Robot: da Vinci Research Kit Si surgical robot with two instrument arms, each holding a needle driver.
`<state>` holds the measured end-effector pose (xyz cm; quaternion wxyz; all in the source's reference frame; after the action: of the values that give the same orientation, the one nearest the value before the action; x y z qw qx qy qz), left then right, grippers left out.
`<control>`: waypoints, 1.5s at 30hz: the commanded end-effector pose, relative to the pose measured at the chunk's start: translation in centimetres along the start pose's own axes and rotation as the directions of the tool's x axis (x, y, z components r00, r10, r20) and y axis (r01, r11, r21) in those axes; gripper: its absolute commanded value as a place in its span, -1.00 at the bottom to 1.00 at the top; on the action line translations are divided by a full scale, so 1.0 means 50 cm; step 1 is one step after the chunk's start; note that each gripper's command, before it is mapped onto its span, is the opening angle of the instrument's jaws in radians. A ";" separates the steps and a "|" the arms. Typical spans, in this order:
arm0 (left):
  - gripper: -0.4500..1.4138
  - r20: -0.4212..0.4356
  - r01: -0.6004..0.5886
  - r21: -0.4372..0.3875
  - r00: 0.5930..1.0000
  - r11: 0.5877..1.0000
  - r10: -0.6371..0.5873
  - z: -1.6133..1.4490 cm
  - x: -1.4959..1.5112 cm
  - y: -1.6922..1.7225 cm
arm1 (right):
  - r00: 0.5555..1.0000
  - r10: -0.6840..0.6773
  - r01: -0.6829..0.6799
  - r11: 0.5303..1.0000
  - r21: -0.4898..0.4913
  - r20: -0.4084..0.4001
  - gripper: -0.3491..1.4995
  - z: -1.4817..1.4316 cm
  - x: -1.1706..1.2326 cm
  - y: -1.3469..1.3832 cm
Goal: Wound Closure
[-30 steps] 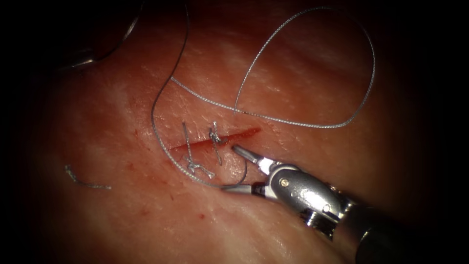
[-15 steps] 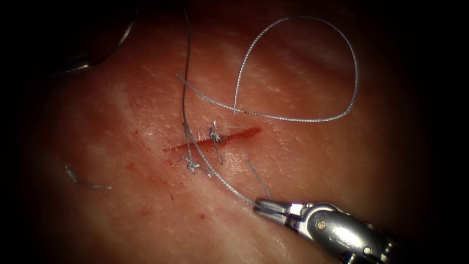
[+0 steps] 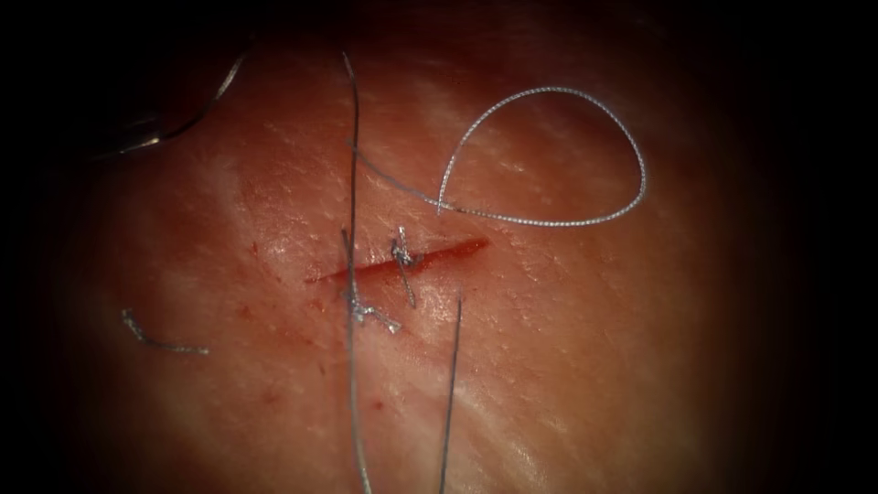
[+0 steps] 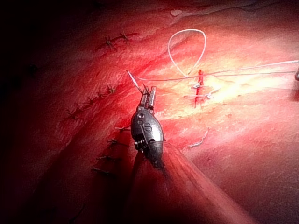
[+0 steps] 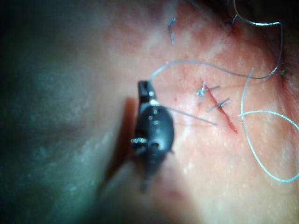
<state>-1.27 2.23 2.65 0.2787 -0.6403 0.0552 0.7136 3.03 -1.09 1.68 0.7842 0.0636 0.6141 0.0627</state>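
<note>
Grey braided thread (image 3: 558, 222), red cut (image 3: 430, 257)

Your tissue (image 3: 585, 348) looks moist and glossy, its surface finely grained. The thread (image 3: 549, 220) is a pale twisted strand with a faint sheen. Your left tool (image 4: 148, 95) is smooth polished metal; your right tool (image 5: 145, 91) is dark, glossy metal. The cut (image 3: 412, 261) glistens wet with red fluid.

One cut (image 3: 402, 260), two knotted stitches (image 3: 402, 258) across it, one loose thread scrap (image 3: 160, 337), one thread loop (image 3: 549, 155).
</note>
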 end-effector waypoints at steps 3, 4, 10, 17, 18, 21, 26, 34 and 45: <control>-1.00 -0.002 0.000 -0.004 1.000 1.000 0.000 0.0008 -0.0009 -0.0009 | 0.999 0.001 -0.002 1.000 -0.024 -0.033 0.27 0.0017 -0.0003 0.0023; -1.00 -0.003 0.001 -0.005 1.000 1.000 -0.001 0.0007 -0.0008 -0.0011 | 0.999 0.001 -0.003 0.999 -0.040 -0.033 0.56 0.0011 -0.0006 0.0028; -1.00 -0.003 0.009 0.003 1.000 1.000 -0.009 -0.0010 -0.0005 -0.0040 | 1.000 0.010 -0.012 0.997 -0.073 -0.028 0.84 -0.0070 -0.0046 0.0067; -1.00 0.000 0.011 0.032 1.000 0.999 -0.011 -0.0032 -0.0010 -0.0066 | 0.998 0.023 -0.031 0.990 -0.134 -0.061 0.84 -0.0149 -0.0130 0.0151; -1.00 0.000 0.011 0.036 1.000 0.999 -0.011 -0.0036 -0.0011 -0.0071 | 0.996 0.039 -0.051 0.988 -0.145 -0.083 0.87 -0.0159 -0.0141 0.0162; -1.00 -0.001 0.011 0.051 1.000 0.999 -0.011 -0.0049 -0.0016 -0.0086 | 0.992 0.052 -0.071 0.983 -0.167 -0.117 0.89 -0.0187 -0.0175 0.0189; -1.00 0.002 0.006 0.072 1.000 0.997 -0.007 -0.0068 -0.0020 -0.0103 | 0.994 0.061 -0.079 0.976 -0.202 -0.093 0.89 -0.0215 -0.0231 0.0236; -1.00 0.005 -0.001 0.084 1.000 0.996 0.000 -0.0053 -0.0018 -0.0089 | 0.996 -0.062 0.076 0.962 -0.263 0.062 0.91 -0.0113 -0.0297 0.0324; -1.00 0.003 -0.002 0.084 1.000 0.996 0.001 -0.0067 -0.0015 -0.0089 | 0.977 -0.129 0.170 0.952 -0.253 0.171 0.95 -0.0003 -0.0397 0.0342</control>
<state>-0.73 2.40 2.72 0.3058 -0.6259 0.0849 0.7124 2.44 0.20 3.82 0.8336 -0.0834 0.5400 0.0805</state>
